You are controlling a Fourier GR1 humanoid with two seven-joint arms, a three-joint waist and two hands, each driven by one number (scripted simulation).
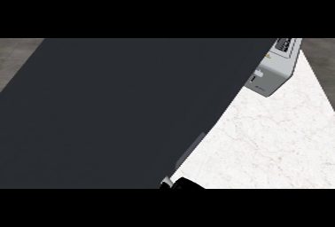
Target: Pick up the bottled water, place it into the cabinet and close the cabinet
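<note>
A big dark cabinet panel (118, 111) fills most of the head view, from the left edge to a slanted right edge. A thin grey handle (193, 148) runs along that edge low down. At the lower edge, just beside the panel's corner, a small black part of what looks like my right hand (186, 183) shows, with a bit of pale grey next to it. The bottled water is not visible anywhere, and the cabinet's inside is hidden behind the panel. My left hand does not show.
White marble counter (268, 142) lies to the right of the panel. A grey box-shaped appliance (274, 66) stands at the far right of the counter. Grey floor (324, 62) shows beyond the counter's edge.
</note>
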